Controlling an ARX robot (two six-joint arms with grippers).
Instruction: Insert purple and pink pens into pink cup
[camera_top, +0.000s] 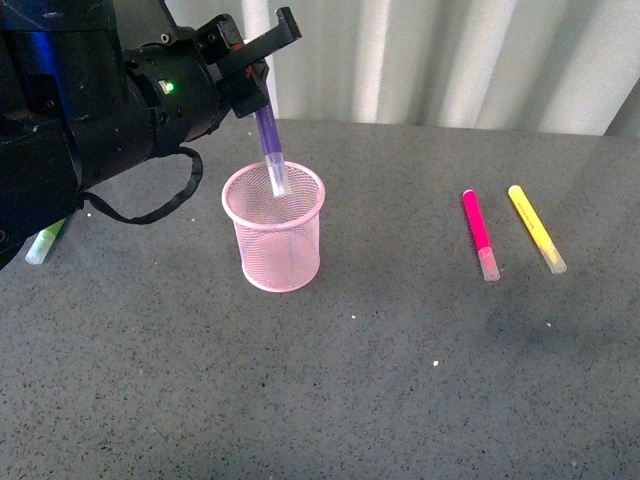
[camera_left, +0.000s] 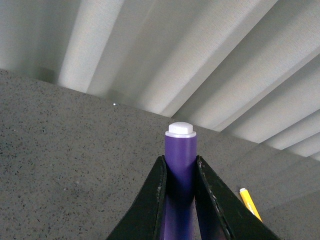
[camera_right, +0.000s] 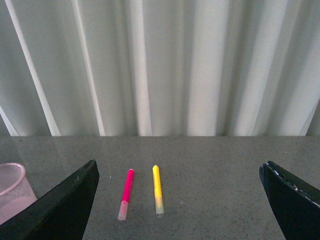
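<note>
**A:** Front view first: what does it give you, biggest thing down?

**B:** The grey table (camera_top: 400, 400), then the left arm (camera_top: 90, 110) reaching in over it. Its left gripper (camera_top: 264, 98) is clamped on the purple pen (camera_top: 268, 140), which hangs slightly tilted with its clear cap down. The cup (camera_top: 275, 240) stands upright right under those jaws, and the cap sits inside its rim, visible through the open mouth. I can't tell whether the pen touches the wall or the base.

**A:** The left wrist view adds what?

**B:** The grip itself: both fingers press the purple barrel, and the white end sticks out beyond them. The cup is out of sight there.

**A:** And the right gripper (camera_right: 179, 165)?

**B:** It shows only in the right wrist view. Its jaws are spread wide and hold nothing. The pink pen (camera_right: 126, 192) lies flat on the table ahead of them, inside their span, with the yellow pen (camera_right: 157, 187) just beside it, not touching, roughly parallel. The cup's edge shows beyond one finger.

**A:** Anything else?

**B:** In the front view, a green marker (camera_top: 42, 245) lies well off to the left of the left jaws, half hidden by the arm. The pink pen is well to their right.
</note>
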